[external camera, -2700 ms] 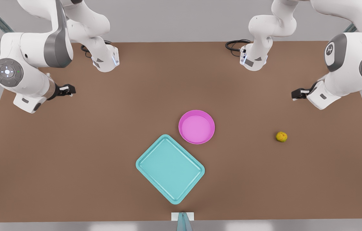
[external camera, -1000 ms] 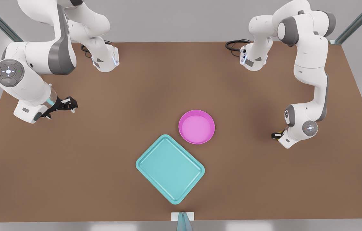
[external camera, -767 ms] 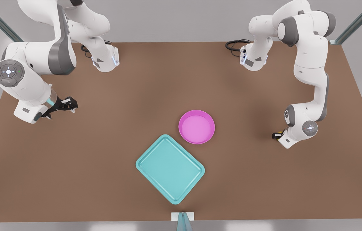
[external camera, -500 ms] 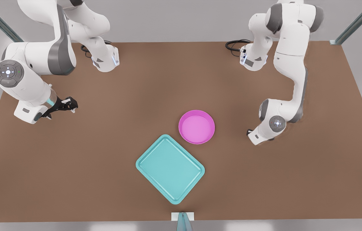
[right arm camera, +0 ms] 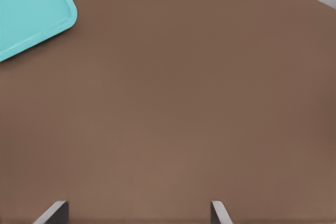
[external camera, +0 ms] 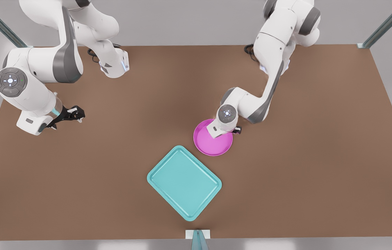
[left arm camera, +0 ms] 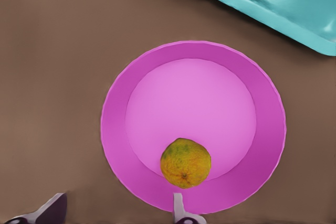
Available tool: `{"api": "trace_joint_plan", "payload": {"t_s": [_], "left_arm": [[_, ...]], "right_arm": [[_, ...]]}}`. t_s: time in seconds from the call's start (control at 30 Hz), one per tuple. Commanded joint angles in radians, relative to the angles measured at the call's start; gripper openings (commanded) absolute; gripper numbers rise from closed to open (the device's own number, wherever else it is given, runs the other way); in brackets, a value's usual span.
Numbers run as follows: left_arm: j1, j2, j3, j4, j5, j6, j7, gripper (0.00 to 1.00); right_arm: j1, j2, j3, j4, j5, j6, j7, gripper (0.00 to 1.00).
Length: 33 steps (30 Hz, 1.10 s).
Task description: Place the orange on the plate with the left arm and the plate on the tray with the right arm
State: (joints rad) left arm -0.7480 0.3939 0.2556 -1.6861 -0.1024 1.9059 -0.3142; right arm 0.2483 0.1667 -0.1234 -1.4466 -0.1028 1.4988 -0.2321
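The orange (left arm camera: pixel 185 162) lies inside the magenta plate (left arm camera: pixel 262 103), close to its rim on the side where my left gripper is. My left gripper (left arm camera: pixel 116 213) hangs above that rim, open, with its fingers (left arm camera: pixel 180 209) clear of the fruit. In the front view the left arm's wrist covers the plate's (external camera: pixel 217 147) far edge, the left gripper (external camera: pixel 235 131) pokes out beside it, and the orange is hidden. The turquoise tray (external camera: pixel 184 182) lies just in front of the plate, apart from it. My right gripper (external camera: pixel 74 114) waits open above bare table at the front view's left.
The brown table (external camera: pixel 321 156) spreads wide on both sides of the tray and plate. The tray's corner (right arm camera: pixel 26 14) reaches into the right wrist view, where the right gripper (right arm camera: pixel 136 212) hangs over bare table. Both arm bases stand at the table's far edge.
The left arm swung from the front view's right, where it had taken the orange, over to the plate; the orange now lies on the plate. The right arm barely moved.
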Motion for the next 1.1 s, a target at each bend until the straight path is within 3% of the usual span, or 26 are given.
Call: {"api": "trace_joint_plan", "payload": {"t_s": [0.0, 0.03, 0.1, 0.13, 0.17, 0.2, 0.27, 0.47, 1.07], "left_arm": [[0.012, -0.174, 0.224, 0.029, -0.100, -0.484, 0.009, 1.00], [0.012, -0.175, 0.378, 0.150, -0.091, -0.617, 0.161, 1.00], [0.016, -0.170, 0.455, 0.175, -0.083, -0.558, 0.224, 1.00], [0.143, -0.193, 0.331, 0.175, -0.045, -0.531, 0.227, 1.00], [0.530, -0.202, -0.123, 0.233, 0.067, -0.544, 0.196, 1.00], [0.611, -0.213, -0.196, 0.233, 0.085, -0.536, 0.204, 1.00], [0.615, -0.228, -0.193, 0.236, 0.092, -0.538, 0.268, 1.00], [0.608, -0.188, -0.190, 0.276, 0.092, -0.530, 0.267, 1.00], [0.607, -0.182, -0.187, 0.275, 0.093, -0.501, 0.273, 1.00]], "right_arm": [[0.009, 0.023, 0.001, 0.002, 0.049, 0.005, -0.007, 1.00], [0.017, 0.099, 0.001, 0.008, 0.159, 0.017, -0.001, 1.00], [0.132, 0.194, 0.004, -0.001, 0.290, 0.141, 0.007, 1.00], [0.173, 0.243, 0.004, -0.005, 0.367, 0.213, 0.069, 1.00], [0.203, 0.272, 0.004, -0.050, 0.452, 0.308, 0.152, 1.00], [0.223, 0.274, 0.004, -0.127, 0.525, 0.405, 0.188, 1.00], [0.305, 0.300, 0.005, -0.213, 0.620, 0.552, 0.299, 1.00], [0.531, 0.428, 0.005, -0.190, 0.747, 0.854, 0.660, 1.00], [0.585, 0.565, 0.005, -0.170, 0.793, 0.936, 0.671, 1.00]]}}
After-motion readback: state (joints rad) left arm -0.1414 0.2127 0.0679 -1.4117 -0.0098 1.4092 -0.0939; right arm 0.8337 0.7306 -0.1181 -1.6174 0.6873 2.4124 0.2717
